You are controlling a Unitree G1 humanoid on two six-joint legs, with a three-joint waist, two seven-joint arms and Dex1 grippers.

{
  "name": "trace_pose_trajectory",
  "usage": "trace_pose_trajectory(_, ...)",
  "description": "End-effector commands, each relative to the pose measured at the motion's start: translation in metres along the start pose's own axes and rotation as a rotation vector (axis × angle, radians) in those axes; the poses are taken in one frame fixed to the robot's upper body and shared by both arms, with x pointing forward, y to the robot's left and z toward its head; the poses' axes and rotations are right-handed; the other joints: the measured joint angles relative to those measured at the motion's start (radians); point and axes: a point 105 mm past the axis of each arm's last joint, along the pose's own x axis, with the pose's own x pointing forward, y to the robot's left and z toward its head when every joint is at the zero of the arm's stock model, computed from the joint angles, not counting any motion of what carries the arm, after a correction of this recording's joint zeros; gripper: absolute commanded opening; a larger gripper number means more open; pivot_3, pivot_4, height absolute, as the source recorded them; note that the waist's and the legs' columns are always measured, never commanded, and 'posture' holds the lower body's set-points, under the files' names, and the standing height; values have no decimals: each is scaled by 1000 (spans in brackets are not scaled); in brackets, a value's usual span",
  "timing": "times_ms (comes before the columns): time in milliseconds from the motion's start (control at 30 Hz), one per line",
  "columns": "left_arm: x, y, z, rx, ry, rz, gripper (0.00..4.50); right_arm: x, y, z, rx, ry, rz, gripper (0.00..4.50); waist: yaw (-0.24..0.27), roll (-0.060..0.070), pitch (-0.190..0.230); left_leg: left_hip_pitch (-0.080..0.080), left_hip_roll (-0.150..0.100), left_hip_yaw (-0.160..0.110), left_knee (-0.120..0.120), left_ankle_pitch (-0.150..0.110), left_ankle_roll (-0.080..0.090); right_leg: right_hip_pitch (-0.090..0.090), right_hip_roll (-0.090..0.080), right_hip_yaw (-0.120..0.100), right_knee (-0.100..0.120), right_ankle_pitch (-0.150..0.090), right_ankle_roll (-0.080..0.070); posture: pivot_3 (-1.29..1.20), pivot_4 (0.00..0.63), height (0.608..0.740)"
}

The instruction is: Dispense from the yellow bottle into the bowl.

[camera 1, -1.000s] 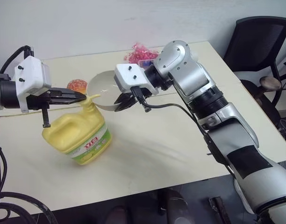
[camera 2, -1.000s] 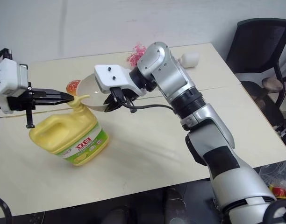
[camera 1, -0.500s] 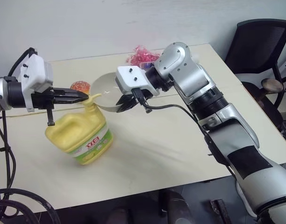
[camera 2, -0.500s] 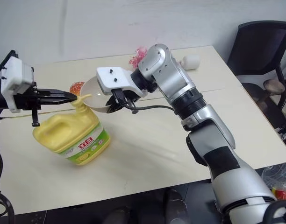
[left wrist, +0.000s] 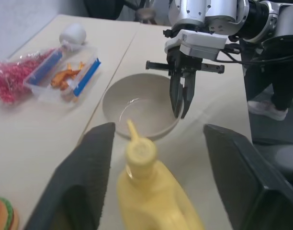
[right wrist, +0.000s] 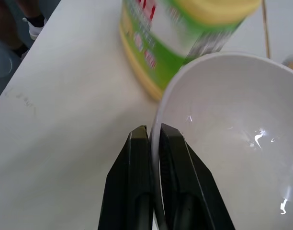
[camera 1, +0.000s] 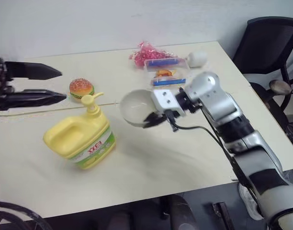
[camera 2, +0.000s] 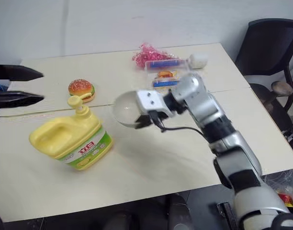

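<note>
Right wrist view — gripper (right wrist: 155,143) pinching bowl (right wrist: 232,124).

Near half of the table (camera 1: 151,172) in front of me is bare, easy passage there. Yellow bottle (camera 1: 82,139) stands centre-left, its pump sticking up, blocking a low sweep across. My right gripper (camera 1: 155,120) pinches the rim of the bowl (camera 1: 135,106) and holds it just right of the pump, so that gap is tight. My left gripper (camera 1: 53,85), fingers wide apart, sits off to the left with free room to the bottle. Far side is crowded: toy hamburger (camera 1: 81,87), clear box (camera 1: 164,72), pink bag (camera 1: 147,51), white object (camera 1: 197,57). Office chair (camera 1: 266,40) off the right corner.
</note>
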Motion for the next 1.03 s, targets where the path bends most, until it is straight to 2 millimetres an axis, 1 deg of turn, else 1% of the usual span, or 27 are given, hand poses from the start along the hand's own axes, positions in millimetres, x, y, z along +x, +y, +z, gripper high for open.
trace_pose_trajectory(33, -16, -21, 4, 46, 42, 23, 4472, -6, 11, -20, -22, 28, -107, 0, 1, -1, 1, 1, 0, 0, 0, 0, 0, 0, 0, 0, 1, 0, 0, 0, 150, 740)
trace_pose_trajectory(67, -18, -25, -1, 52, 64, 38, 4472, -2, 17, -32, -8, 40, -127, 0, 0, -1, 1, 1, 0, 0, 1, 0, 0, 0, 0, 1, 2, 0, 0, 0, 150, 740)
trace_pose_trajectory(167, -24, -32, -10, 48, 95, 67, 4472, 8, 28, -52, 10, 60, -168, 0, 1, -1, 2, 3, 1, 1, 1, 1, -2, 2, 0, 2, 3, 0, -1, 0, 150, 740)
trace_pose_trajectory(233, -26, -37, -15, 45, 118, 74, 4472, 16, 31, -62, 14, 69, -196, 0, -1, -1, 2, 4, 1, 2, 1, 2, -4, 2, 0, 3, 4, -1, -1, 0, 150, 740)
trace_pose_trajectory(300, -28, -39, -18, 48, 131, 82, 4472, 20, 30, -67, 22, 66, -225, 0, -3, -1, 2, 5, 1, 2, 0, 2, -4, 2, 0, 4, 4, -1, -2, 0, 150, 740)
trace_pose_trajectory(367, -28, -39, -17, 50, 125, 89, 4500, 22, 30, -70, 47, 55, -240, 645, -2, -1, 2, 5, 2, 2, 0, 2, -5, 2, 1, 3, 4, -1, -3, 0, 150, 740)
trace_pose_trajectory(400, -28, -39, -17, 52, 123, 91, 4500, 22, 30, -70, 59, 47, -242, 865, -1, -1, 2, 5, 2, 2, 0, 2, -5, 2, 2, 3, 4, -2, -3, 0, 150, 740)
trace_pose_trajectory(433, -28, -38, -17, 53, 123, 93, 4500, 22, 30, -70, 66, 42, -243, 1269, 3, -1, 2, 5, 2, 2, -1, 2, -5, 2, 2, 3, 4, -2, -3, 0, 150, 740)
trace_pose_trajectory(567, -26, -32, -24, 50, 136, 110, 4500, 6, 30, -66, 92, 25, -241, 2624, 13, -1, 2, 5, 2, 1, 0, 2, -5, 2, 2, 3, 3, -2, -3, 0, 150, 740)
trace_pose_trajectory(633, -27, -31, -27, 38, 127, 109, 4500, -13, 25, -61, 99, 33, -270, 3402, 20, -1, 3, 5, 3, 1, 0, 2, -5, 2, 2, 3, 3, -2, -3, 0, 150, 740)
trace_pose_trajectory(700, -29, -31, -27, 27, 116, 116, 4500, -37, 28, -52, 108, 26, -248, 3997, 28, -1, 3, 4, 3, 1, 0, 2, -5, 1, 2, 3, 3, -2, -3, 0, 150, 740)
trace_pose_trajectory(733, -30, -30, -27, 25, 115, 120, 4500, -43, 31, -47, 109, 18, -231, 4334, 30, -1, 3, 4, 3, 1, 0, 2, -5, 1, 2, 2, 3, -2, -3, 0, 150, 740)
trace_pose_trajectory(767, -31, -30, -28, 23, 115, 124, 4500, -55, 34, -40, 125, -8, -208, 4468, 31, -1, 3, 4, 3, 1, 0, 2, -5, 1, 2, 2, 3, -2, -3, 0, 150, 740)
trace_pose_trajectory(800, -32, -30, -28, 20, 113, 125, 4500, -71, 37, -31, 147, -40, -184, 4468, 31, -1, 3, 4, 3, 1, 0, 2, -5, 2, 2, 2, 3, -2, -4, 0, 150, 740)
trace_pose_trajectory(833, -33, -30, -28, 17, 112, 126, 4500, -82, 39, -24, 162, -63, -167, 4468, 32, -1, 3, 4, 3, 1, 0, 2, -5, 2, 2, 3, 3, -1, -4, 0, 150, 740)
trace_pose_trajectory(867, -36, -30, -27, 14, 97, 139, 4500, -105, 42, -17, 202, -75, -161, 4468, 33, -1, 3, 4, 3, 1, 0, 2, -5, 2, 2, 3, 3, -1, -4, 0, 150, 740)
trace_pose_trajectory(900, -39, -28, -26, 13, 77, 160, 4500, -125, 42, -15, 238, -66, -178, 4468, 35, 1, 5, 4, 4, 1, 0, 2, -5, 2, 3, 2, 3, -1, -4, 0, 150, 740)
trace_pose_trajectory(933, -41, -25, -25, 8, 63, 181, 4500, -140, 41, -15, 270, -52, -203, 4468, 38, 2, 6, 4, 4, 2, 0, 2, -5, 1, 3, 3, 2, -1, -4, 0, 150, 740)
trace_pose_trajectory(967, -43, -24, -25, 12, 59, 196, 4500, -150, 40, -15, 298, -46, -226, 4468, 41, 2, 6, 4, 4, 2, 0, 1, -4, 1, 3, 3, 2, -1, -4, 0, 150, 740)
trace_pose_trajectory(1033, -44, -23, -28, 25, 70, 204, 4500, -158, 37, -13, 323, -71, -253, 4468, 42, 2, 6, 5, 6, 3, 0, 1, -6, 1, 5, 3, 2, -1, -6, 0, 150, 740)
